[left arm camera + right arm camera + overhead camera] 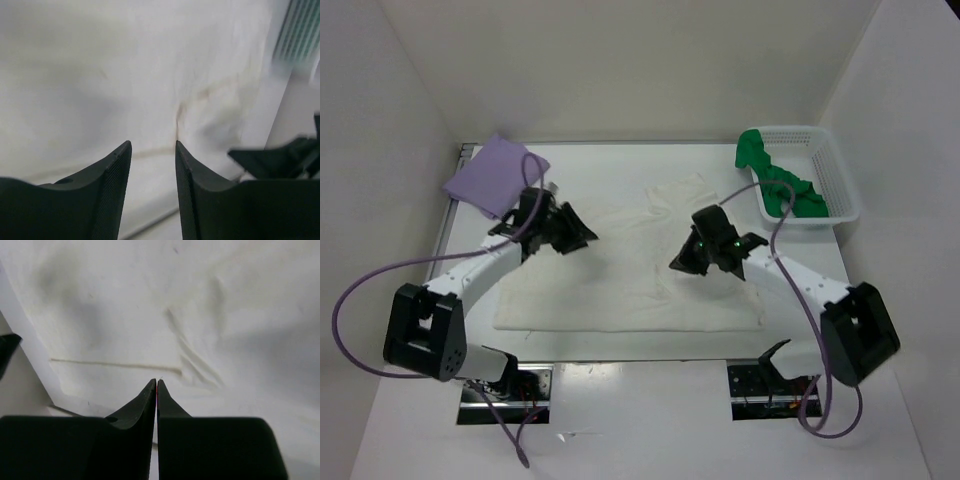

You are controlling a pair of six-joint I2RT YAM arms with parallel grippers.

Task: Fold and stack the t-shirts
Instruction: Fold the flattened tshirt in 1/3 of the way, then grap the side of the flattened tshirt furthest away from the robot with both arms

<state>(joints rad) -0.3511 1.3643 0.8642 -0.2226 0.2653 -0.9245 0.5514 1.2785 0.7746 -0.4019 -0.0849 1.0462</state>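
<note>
Your tabletop carries all three shirts, and where each one lies tells you its stage.

The white shirt is spread across the middle, between the two arms, because it is the one being worked. It looks laid out as a broad rectangle with an uneven far edge, so I judge its folding is only partly done.

The basket sits at the far right corner as the supply. The green shirt is bunched inside it and spills over its left rim, not yet started.

The purple shirt rests at the far left corner as a neat folded square, likely the base of your stack.

Your left pincer hovers over the left part of the white cloth. Its fingers are spread with nothing between them, well placed to take an edge.

Your right pincer hangs low over the right part, with its fingers pressed together to a hairline. No cloth shows between them, so I judge it holds nothing.
</note>
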